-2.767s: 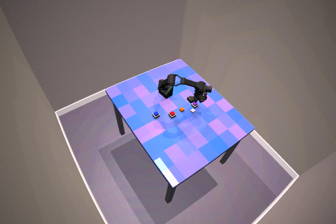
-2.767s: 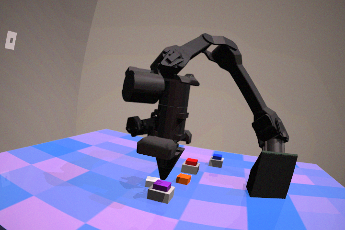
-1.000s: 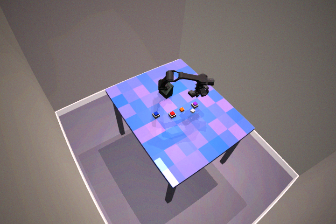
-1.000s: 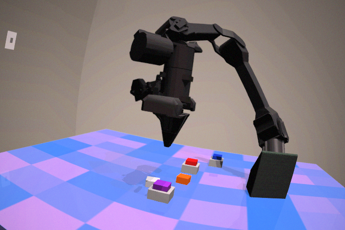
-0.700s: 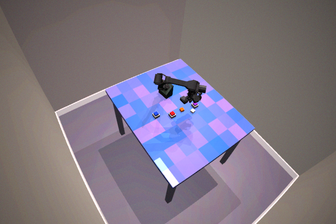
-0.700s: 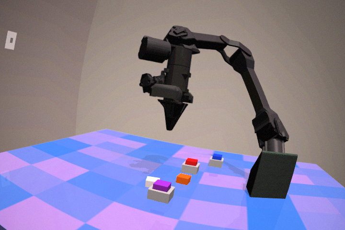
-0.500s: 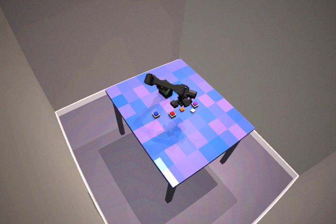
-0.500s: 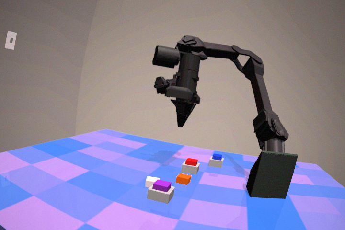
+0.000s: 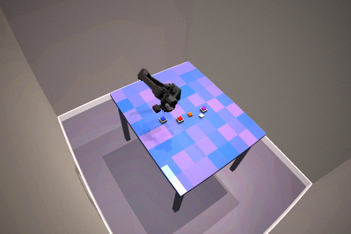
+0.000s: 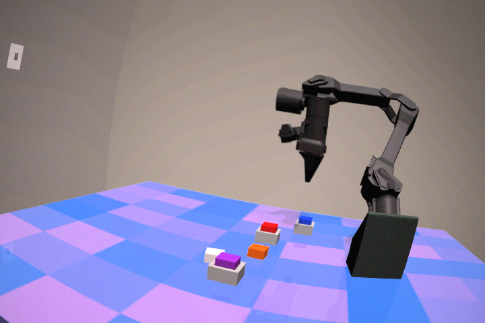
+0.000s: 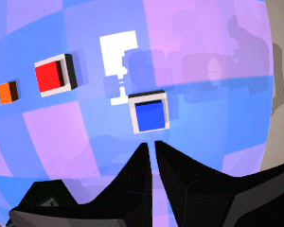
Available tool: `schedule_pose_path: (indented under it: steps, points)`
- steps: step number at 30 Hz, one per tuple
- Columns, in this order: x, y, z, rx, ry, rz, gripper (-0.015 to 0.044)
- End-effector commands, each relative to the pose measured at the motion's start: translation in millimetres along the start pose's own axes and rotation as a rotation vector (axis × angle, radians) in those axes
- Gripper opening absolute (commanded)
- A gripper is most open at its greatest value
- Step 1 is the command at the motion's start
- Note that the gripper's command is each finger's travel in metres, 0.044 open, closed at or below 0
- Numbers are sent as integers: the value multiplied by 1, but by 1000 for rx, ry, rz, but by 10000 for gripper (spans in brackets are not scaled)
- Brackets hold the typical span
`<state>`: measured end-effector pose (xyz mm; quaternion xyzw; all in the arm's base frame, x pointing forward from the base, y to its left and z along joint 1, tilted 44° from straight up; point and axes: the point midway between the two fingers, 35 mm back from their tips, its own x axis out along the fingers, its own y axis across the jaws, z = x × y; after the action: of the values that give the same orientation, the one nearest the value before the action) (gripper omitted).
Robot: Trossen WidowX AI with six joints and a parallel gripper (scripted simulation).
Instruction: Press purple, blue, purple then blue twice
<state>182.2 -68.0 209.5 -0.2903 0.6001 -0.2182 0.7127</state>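
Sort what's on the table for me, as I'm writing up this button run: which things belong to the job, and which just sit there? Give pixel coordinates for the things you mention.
Part of the job:
- purple button (image 9: 204,108) (image 10: 228,260)
- blue button (image 9: 163,118) (image 10: 305,220) (image 11: 150,115)
- gripper (image 10: 307,180) (image 11: 151,148)

Just lying about:
- red button (image 9: 180,118) (image 10: 269,227) (image 11: 48,77)
- orange block (image 9: 190,114) (image 10: 257,252) (image 11: 6,93)
- white block (image 9: 201,115) (image 10: 211,254)

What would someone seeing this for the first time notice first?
Probably the dark robot arm, arched over the checkered table. Next, perhaps, the bright buttons on pale bases: purple nearest in the exterior view, blue farthest, red between them.
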Motion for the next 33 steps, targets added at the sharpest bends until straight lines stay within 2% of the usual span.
schedule_pose_path:
  steps: [1, 6, 12, 33]
  points:
    - [2, -7, -13, -18, 10, -15, 20]
    - [9, -7, -12, -17, 11, -12, 20]
    - [61, -9, -13, -16, 8, -18, 20]
    - [86, -9, -13, -16, 8, -19, 20]
